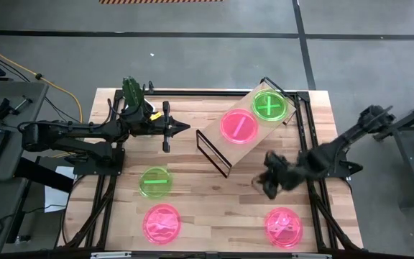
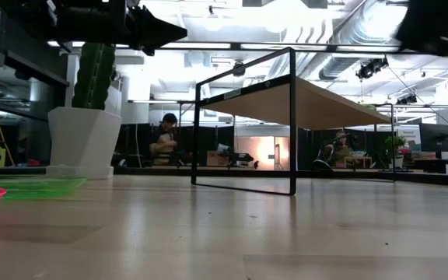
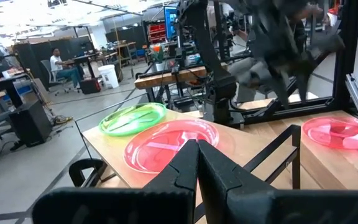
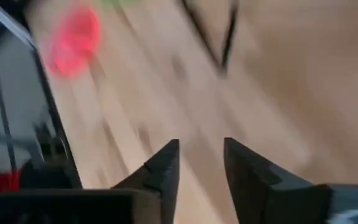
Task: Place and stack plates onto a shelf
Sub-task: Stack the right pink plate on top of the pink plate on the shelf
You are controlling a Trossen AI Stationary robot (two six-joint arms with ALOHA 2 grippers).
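Worktop with shelf [image 1: 246, 133] holding two plates; right arm nearest a loose one.
Right gripper [image 1: 270, 181], fingers apart and empty, hovered just off the shelf's near corner, pink plate [image 1: 284, 226] beyond it; left gripper [image 1: 182, 129], fingers together, waited beside the shelf.

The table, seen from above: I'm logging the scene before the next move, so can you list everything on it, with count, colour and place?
Plates on the shelf: two, one green and one pink, side by side, not stacked.
Plates on the tabletop: three, one green and one pink near the left front, one pink at the right front.
Shelf: one, light plywood top on a black wire frame, set at an angle near the table's middle back.
Cactus pot: one, white pot, green cactus, back left.
Left gripper: shut, empty, beside the shelf.
Right gripper: open, empty, above the table in front of the shelf.
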